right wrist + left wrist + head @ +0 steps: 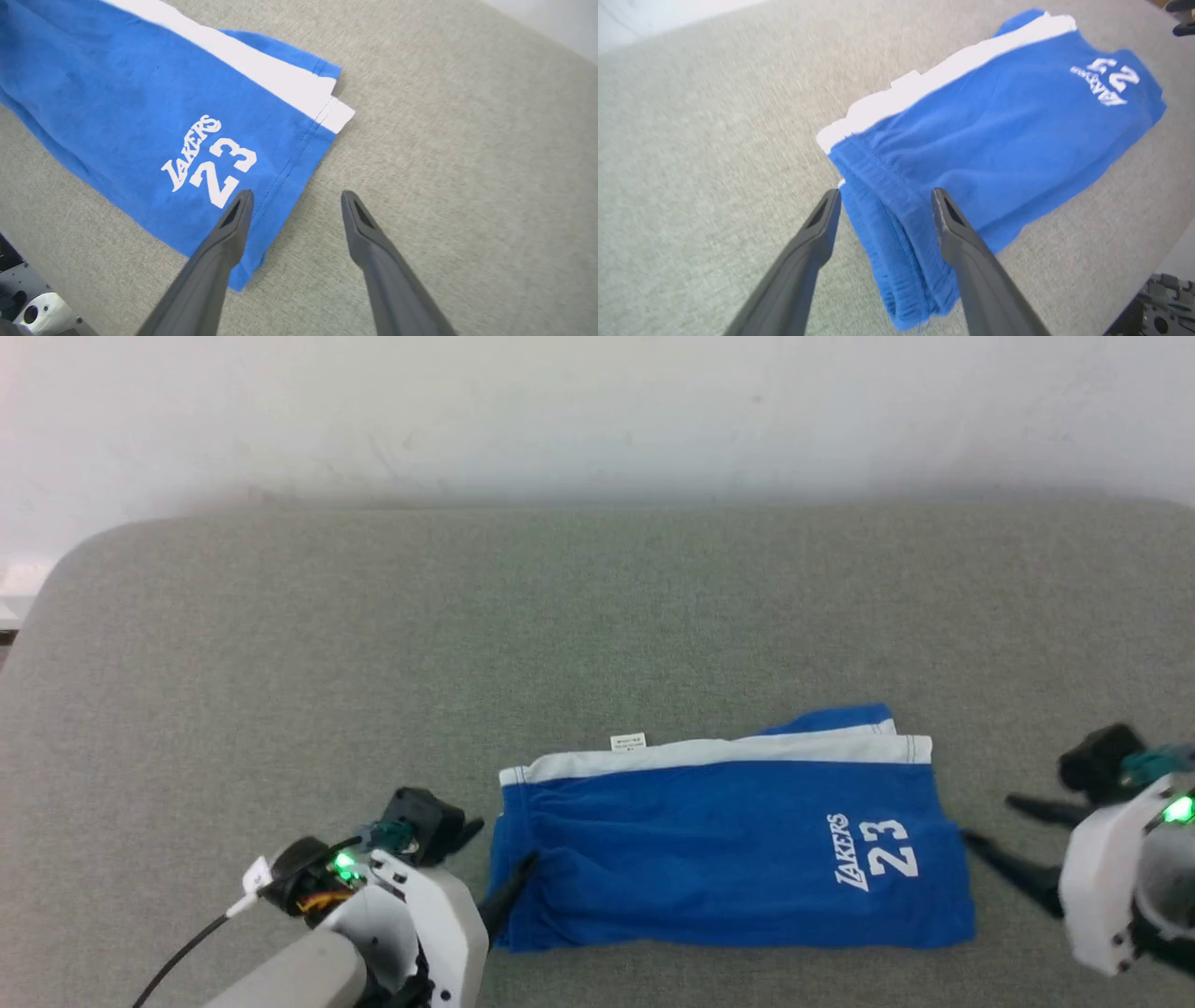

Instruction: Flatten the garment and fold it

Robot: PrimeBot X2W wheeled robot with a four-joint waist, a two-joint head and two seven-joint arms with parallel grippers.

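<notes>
Currently the garment (709,849) lies folded on the bench (560,616), with the left tool (886,198) at its waistband (889,247) and the right tool (296,198) at its hem (299,154), both open, empty. A low withdrawal could snag fabric and undo the fold. The right wrist view resolves offset hem layers, blurred in the left wrist view.

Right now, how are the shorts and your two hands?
shorts: folded in half, lying flat, "23" facing up
left hand: open, holding nothing, at the waistband
right hand: open, holding nothing, at the leg hem
</notes>
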